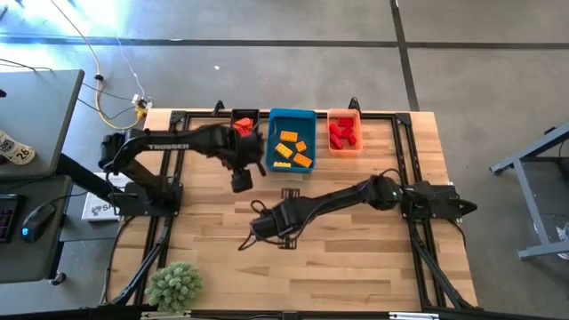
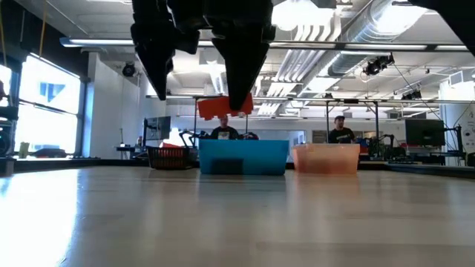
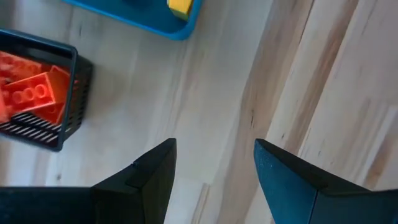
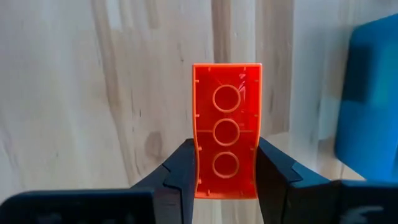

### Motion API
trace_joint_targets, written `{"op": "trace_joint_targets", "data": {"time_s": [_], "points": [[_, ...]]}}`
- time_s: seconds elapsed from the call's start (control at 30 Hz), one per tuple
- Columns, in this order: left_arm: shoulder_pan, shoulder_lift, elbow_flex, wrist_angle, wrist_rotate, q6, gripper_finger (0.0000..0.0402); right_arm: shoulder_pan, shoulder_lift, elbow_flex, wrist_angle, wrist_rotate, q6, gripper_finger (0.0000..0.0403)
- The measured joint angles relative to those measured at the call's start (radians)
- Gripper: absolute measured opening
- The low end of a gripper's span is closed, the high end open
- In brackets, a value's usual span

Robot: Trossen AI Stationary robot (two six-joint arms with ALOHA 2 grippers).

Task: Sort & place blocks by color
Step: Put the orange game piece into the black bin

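Observation:
My right gripper [image 1: 267, 227] hangs over the middle of the table, shut on an orange-red block [image 4: 227, 124] whose hollow underside with three round tubes faces the wrist camera. The low view shows that block [image 2: 219, 106] in the air above the tabletop. My left gripper [image 3: 214, 162] is open over bare wood beside the black bin [image 1: 245, 117], with nothing between its fingers. Orange-red blocks [image 3: 31, 93] lie in the black bin [image 3: 71, 93]. Yellow-orange blocks [image 1: 292, 148] fill the blue bin [image 1: 292, 114]. Red blocks [image 1: 342, 133] are in the orange bin [image 1: 344, 113]. My right gripper pinches the block's two long sides [image 4: 198, 165] between its two fingers [image 4: 180, 171], near one end, while the rest of the block sticks out past the fingertips. The fingers point steeply down. The block is lifted clear of the table.
The three bins stand in a row along the table's far edge. A small green plant [image 1: 173, 284] sits at the near left corner. A dark mark [image 1: 291, 192] shows on the wood mid-table. People sit in the room beyond the table in the low view.

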Motion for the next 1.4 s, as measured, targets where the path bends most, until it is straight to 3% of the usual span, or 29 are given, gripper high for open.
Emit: {"op": "trace_joint_targets", "data": {"time_s": [0.27, 0.47, 0.73, 0.87, 1.1, 1.4], "points": [[0.171, 0.0, 0.0, 0.047, 0.248, 0.102, 0.0203, -0.039, 0.0, 0.0, -0.003, -0.001, 0.009, 0.0097], [0.271, 0.003, 0.0, 0.062, 0.37, 0.165, 0.0203, -0.079, 0.0, -0.001, -0.002, 0.0, 0.027, 0.0097], [0.346, 0.003, 0.0, 0.062, 0.388, 0.214, 0.0203, -0.13, 0.0, -0.001, 0.04, 0.0, 0.021, 0.0097], [0.387, 0.003, 0.0, 0.077, 0.454, 0.209, 0.0203, -0.148, 0.0, -0.001, 0.083, 0.001, -0.002, 0.0097], [0.462, 0.003, 0.0, 0.101, 0.595, 0.14, 0.0203, -0.185, -0.011, 0.012, 0.155, 0.001, -0.112, 0.0097], [0.528, 0.005, 0.0, 0.11, 0.6, 0.005, 0.0203, -0.234, -0.073, 0.012, 0.166, 0.004, -0.292, 0.0097]]}}
